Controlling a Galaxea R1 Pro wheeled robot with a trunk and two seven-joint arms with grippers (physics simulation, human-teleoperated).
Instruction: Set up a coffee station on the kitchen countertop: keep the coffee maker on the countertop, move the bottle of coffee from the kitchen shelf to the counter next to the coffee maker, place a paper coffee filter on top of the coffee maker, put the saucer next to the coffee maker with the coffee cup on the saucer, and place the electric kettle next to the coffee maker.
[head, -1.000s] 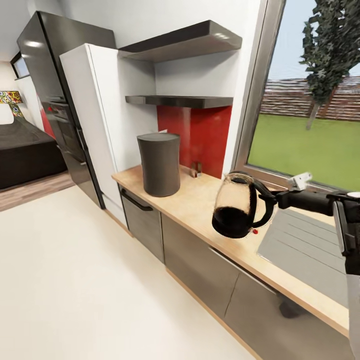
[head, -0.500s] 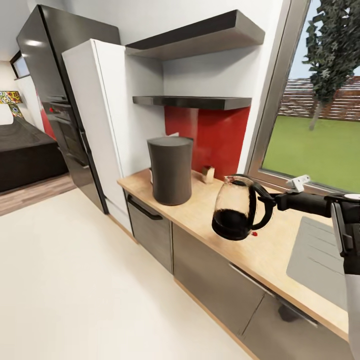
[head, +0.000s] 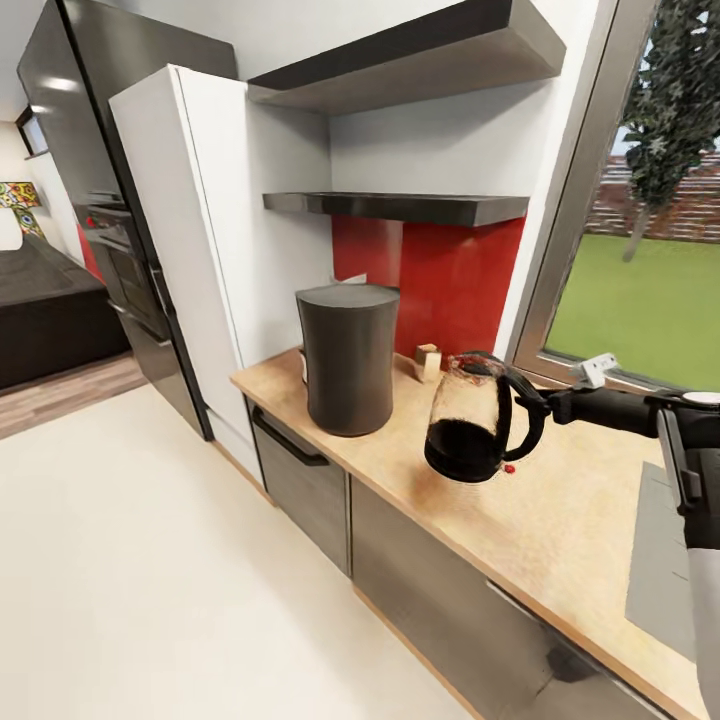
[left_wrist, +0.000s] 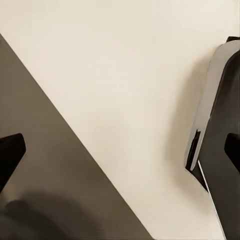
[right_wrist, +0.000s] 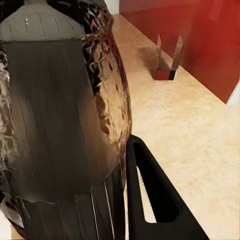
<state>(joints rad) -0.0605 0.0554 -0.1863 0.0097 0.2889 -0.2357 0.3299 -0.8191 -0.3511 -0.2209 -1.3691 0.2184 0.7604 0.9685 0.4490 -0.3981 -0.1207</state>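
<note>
Glass electric kettle with black handle (head: 470, 417) pinched at handle by right gripper (head: 548, 404), held above wooden countertop (head: 560, 510), nearer dark cylindrical coffee maker (head: 348, 357) than a second ago. Placement beside it likely next. Left gripper state: open and empty.

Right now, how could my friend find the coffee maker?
Look at the wooden countertop under the dark shelves. At its end by the tall white cabinet stands the coffee maker: a plain dark grey cylinder, solid and matte, unlike the see-through glass kettle held up beside it.
</note>
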